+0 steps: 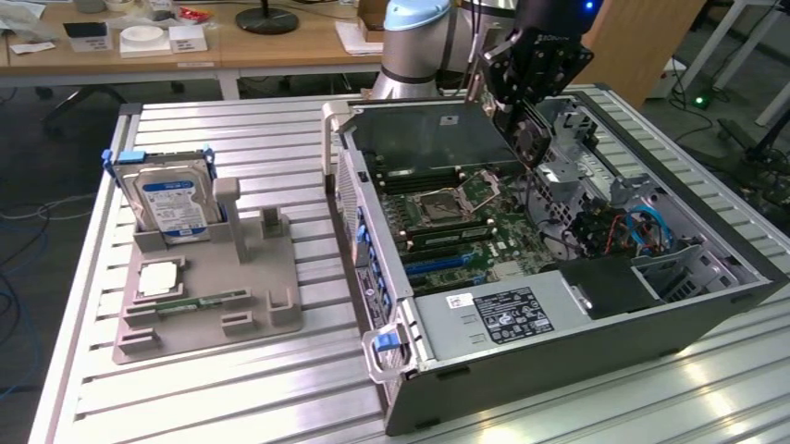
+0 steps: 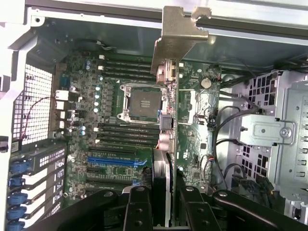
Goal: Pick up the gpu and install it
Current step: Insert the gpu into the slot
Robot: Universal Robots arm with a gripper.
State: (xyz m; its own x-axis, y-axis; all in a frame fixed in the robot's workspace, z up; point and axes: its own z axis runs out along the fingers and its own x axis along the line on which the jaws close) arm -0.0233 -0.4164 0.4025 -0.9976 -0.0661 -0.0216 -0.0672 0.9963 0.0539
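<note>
The gpu (image 1: 528,139) hangs in the air over the open computer case (image 1: 580,370), gripped between the closed jaws. In the wrist view the gpu (image 2: 166,82) is seen edge-on, a thin strip with its silver end bracket (image 2: 180,33) at the far end and the black jaws clamped on either side of its near end. It is above the motherboard (image 2: 115,96), just beside the square processor socket (image 2: 143,102), and clear of the blue slot (image 2: 118,162); it looks free of the board, though how high it hangs cannot be told from here.

In the exterior view the case lies on its side on the ribbed metal surface (image 1: 247,398), its open side up, with the labelled power supply (image 1: 506,314) at the near end. Well apart from it, toward the exterior view's left, a grey holder (image 1: 265,314) sits on the same surface. A hard drive (image 1: 170,205) with a blue and white label stands upright in it, and a slim green memory stick (image 1: 203,302) lies flat in it, nearer the front.
</note>
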